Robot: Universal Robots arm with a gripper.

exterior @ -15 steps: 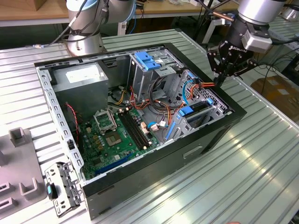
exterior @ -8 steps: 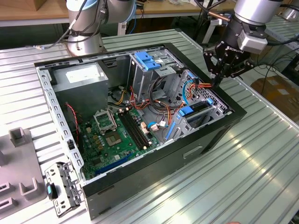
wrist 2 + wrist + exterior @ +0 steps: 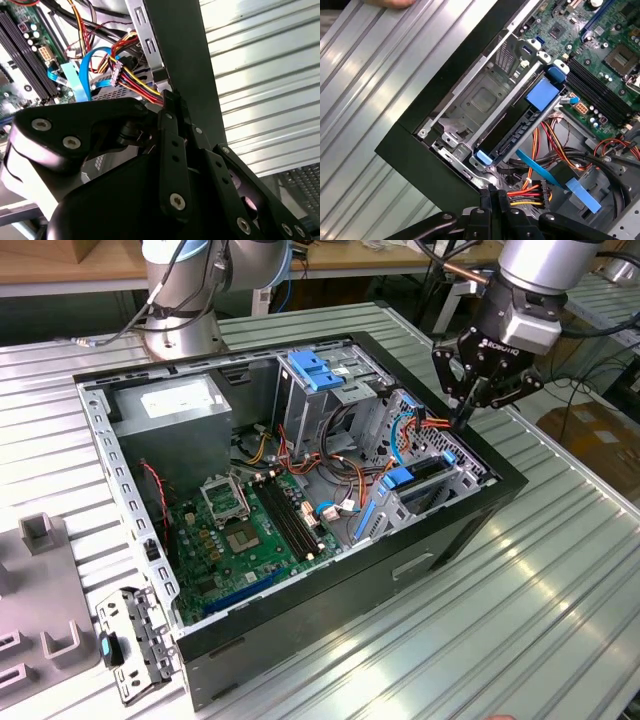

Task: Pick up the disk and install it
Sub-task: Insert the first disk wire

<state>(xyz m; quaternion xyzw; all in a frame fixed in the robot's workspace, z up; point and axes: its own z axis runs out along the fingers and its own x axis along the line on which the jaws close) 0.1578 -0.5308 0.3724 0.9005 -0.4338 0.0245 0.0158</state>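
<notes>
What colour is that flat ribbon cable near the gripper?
Blue flat cable; clearest in the first wrist view, beside the gripper.

One computer case — two robot arms.

I see open computer case on ribbed metal worktop | motherboard flat inside | grey power supply box in corner | blue bracket atop drive cage | grey fixture beside case
</notes>
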